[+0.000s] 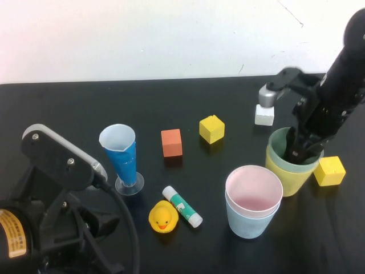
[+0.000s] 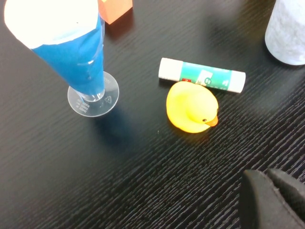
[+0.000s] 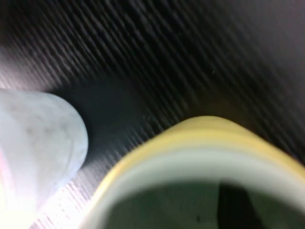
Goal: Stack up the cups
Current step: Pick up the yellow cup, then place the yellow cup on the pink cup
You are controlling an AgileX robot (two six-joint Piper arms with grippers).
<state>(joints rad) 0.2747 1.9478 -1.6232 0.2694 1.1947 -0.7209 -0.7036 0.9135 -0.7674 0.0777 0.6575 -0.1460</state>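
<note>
A pastel green cup (image 1: 278, 148) sits nested inside a yellow cup (image 1: 285, 178) at the right of the table. My right gripper (image 1: 299, 149) reaches down into the green cup's mouth at its right rim. The right wrist view looks over the yellow cup's rim (image 3: 190, 131) into the green cup (image 3: 181, 164). Front of centre, a pink cup (image 1: 254, 191) is nested in a light blue cup (image 1: 248, 222). My left gripper (image 2: 271, 191) stays parked at the near left, shut and empty, away from all the cups.
A tall blue cone glass (image 1: 122, 157) stands left of centre. An orange block (image 1: 171, 142), a yellow block (image 1: 211, 129), a white block (image 1: 264, 115) and another yellow block (image 1: 329, 170) lie around. A rubber duck (image 1: 163, 217) and a glue stick (image 1: 182, 206) lie near the front.
</note>
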